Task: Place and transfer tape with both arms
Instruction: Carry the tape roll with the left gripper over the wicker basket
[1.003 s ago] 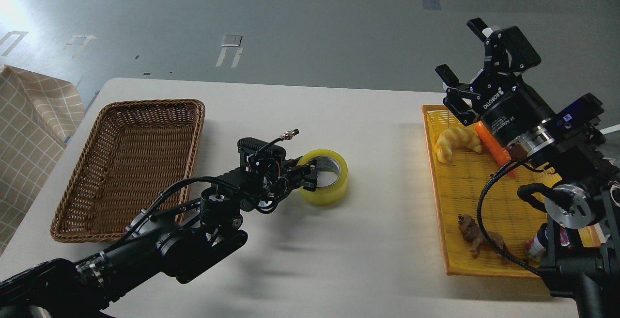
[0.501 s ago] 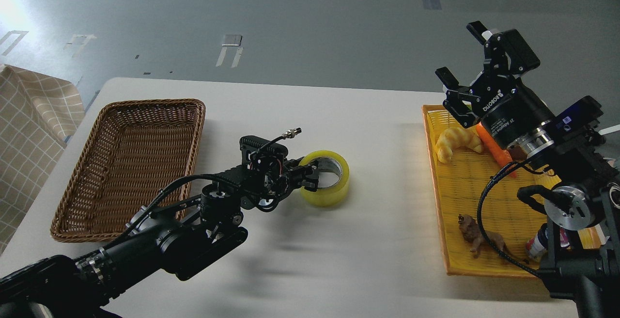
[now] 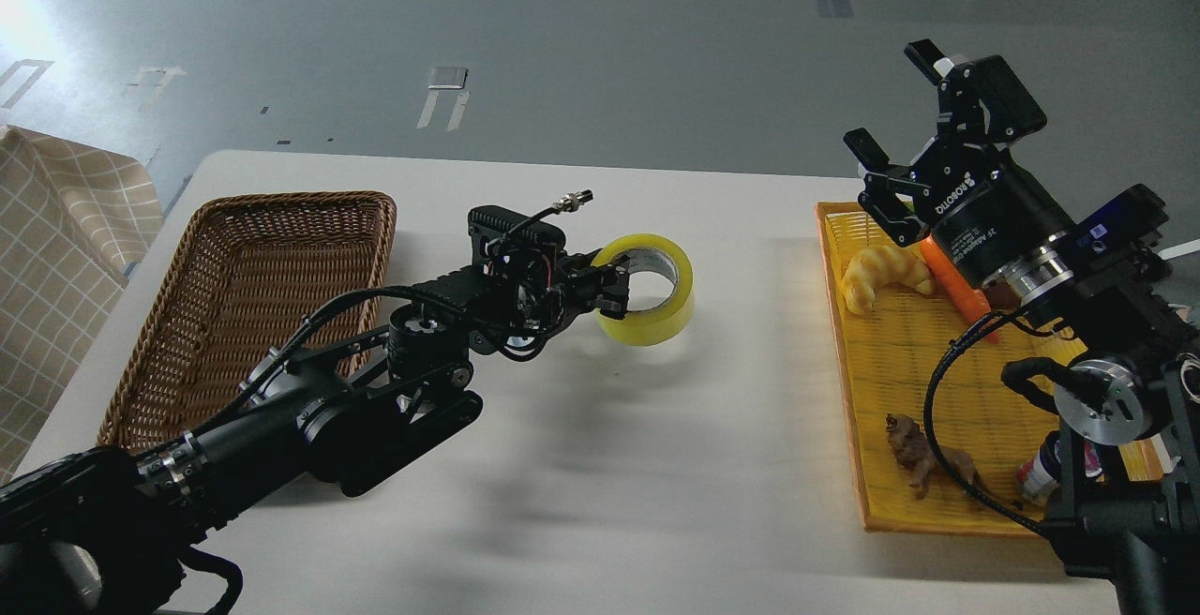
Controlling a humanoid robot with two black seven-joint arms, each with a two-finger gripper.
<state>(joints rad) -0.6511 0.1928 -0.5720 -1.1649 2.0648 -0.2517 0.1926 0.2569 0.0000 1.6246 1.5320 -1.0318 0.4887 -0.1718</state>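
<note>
The tape, a wide translucent yellow roll with a pale core, is held just above the white table near its middle. My left gripper is shut on the roll's left wall, one finger inside the core and one outside. My left arm comes in from the bottom left. My right gripper is open and empty, raised above the far end of the yellow tray at the right.
A brown wicker basket stands at the left, empty. The yellow tray holds a croissant toy, an orange carrot, a brown animal figure and a small can. A checked cloth lies at the far left.
My left gripper has lifted the tape off the table and carried it up and slightly right. The right arm has hardly moved.
</note>
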